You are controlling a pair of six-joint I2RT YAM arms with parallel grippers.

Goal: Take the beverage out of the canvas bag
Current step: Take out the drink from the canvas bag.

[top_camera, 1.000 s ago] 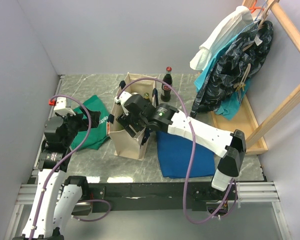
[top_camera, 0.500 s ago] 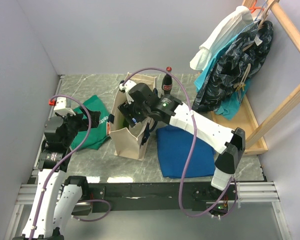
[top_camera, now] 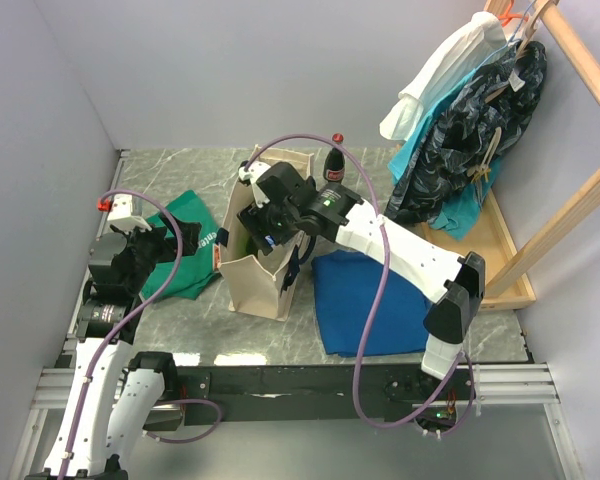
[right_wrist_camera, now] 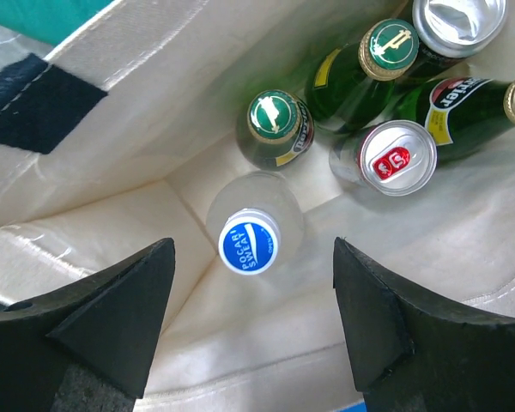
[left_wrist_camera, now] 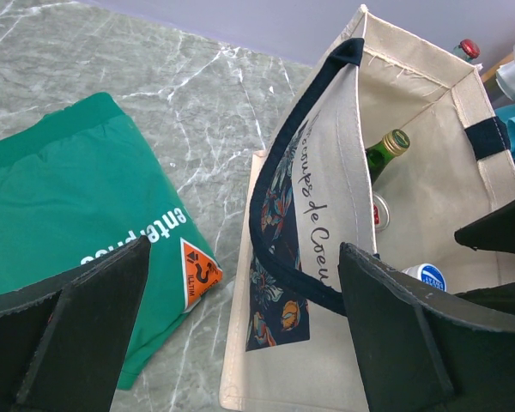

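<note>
- Above the open mouth of the canvas bag (top_camera: 250, 285), the right gripper (right_wrist_camera: 251, 249) was held pointing down, its fingers spread wide with nothing between them
- Inside the bag, a clear bottle with a blue-and-white cap (right_wrist_camera: 250, 241) was seen standing directly beneath the gap between those fingers; green bottles (right_wrist_camera: 275, 120) and a red-topped can (right_wrist_camera: 397, 157) were crowded just beside it
- The step in hand was judged to be the descent onto a drink, since nothing had yet been gripped or lifted
- A straight drop was judged to be called for next, so that the capped bottle's neck could be straddled without the bag wall or the nearest green bottle being struck, followed by a closing of the fingers and a vertical lift
- The left gripper (left_wrist_camera: 245, 249) was held outside the bag, near its printed side and the green cloth (left_wrist_camera: 77, 215), fingers wide apart and empty
- Compared with one second before, the right wrist was found shifted a little toward the back, still over the opening; from half a second before almost no change was noted, and the left arm was unmoved
</note>
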